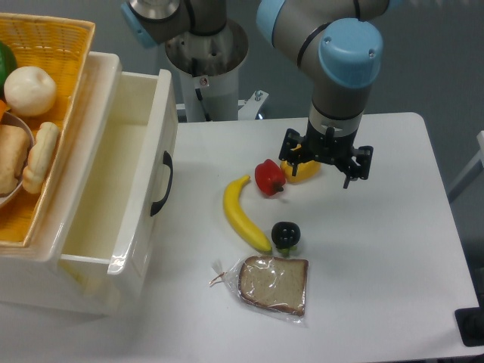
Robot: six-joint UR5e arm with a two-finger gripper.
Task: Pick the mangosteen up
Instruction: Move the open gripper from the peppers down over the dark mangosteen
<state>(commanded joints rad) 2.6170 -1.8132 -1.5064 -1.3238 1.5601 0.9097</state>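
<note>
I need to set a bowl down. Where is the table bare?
Bare: the right side of the table, past the mangosteen and bread. Crowded: the middle, with banana, red pepper, yellow pepper and the hand.

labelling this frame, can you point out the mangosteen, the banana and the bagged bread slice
mangosteen (285, 234), fixed camera, on its glossy dark top
banana (243, 213), fixed camera, middle of its yellow curve
bagged bread slice (274, 283), fixed camera, centre of the slice

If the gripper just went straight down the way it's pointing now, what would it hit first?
Probably the yellow pepper, which sits right under the gripper, partly hidden by it. Depth is hard to judge; the mangosteen lies well off that line.
</note>
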